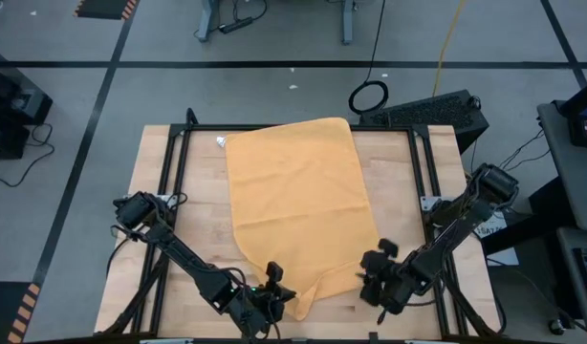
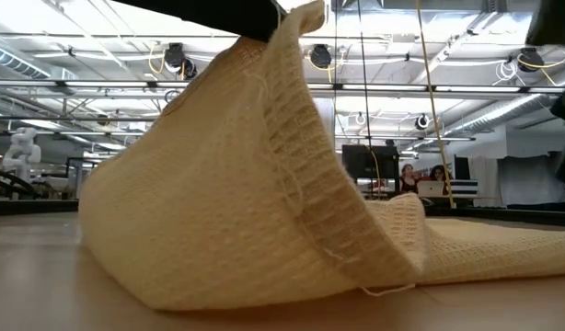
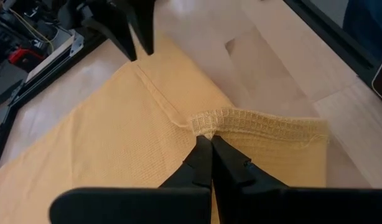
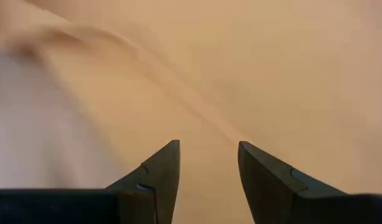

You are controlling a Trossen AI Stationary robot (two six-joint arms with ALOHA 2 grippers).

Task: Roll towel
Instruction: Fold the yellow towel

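Observation:
The mustard-yellow towel (image 1: 298, 191) lies spread along the table's middle, its far end flat on the wood, with a small white tag (image 1: 220, 141) at the far left corner. My left gripper (image 1: 274, 291) is at the near edge, shut on the towel's near hem. In the low view that end (image 2: 264, 165) rises in a hump from the table to the gripper (image 2: 236, 14). My right gripper (image 1: 372, 277) stands open at the towel's near right edge, its fingers (image 4: 160, 174) over the cloth (image 4: 278, 68) with nothing between them. My left gripper pinches the towel's hemmed near edge (image 3: 206, 127) between its two shut fingers, where the hem puckers. The fingers come slanting down from the table's near side. The held edge is lifted off the table and the cloth slopes down slack from it to the wood (image 2: 218, 276).
Black frame rails (image 1: 169, 191) run along both sides of the wooden table top (image 1: 408, 191). A keyboard (image 1: 437, 110) lies off the table's right side and a cable loop (image 1: 368, 96) past the far edge. People sit in the room behind (image 2: 416, 179).

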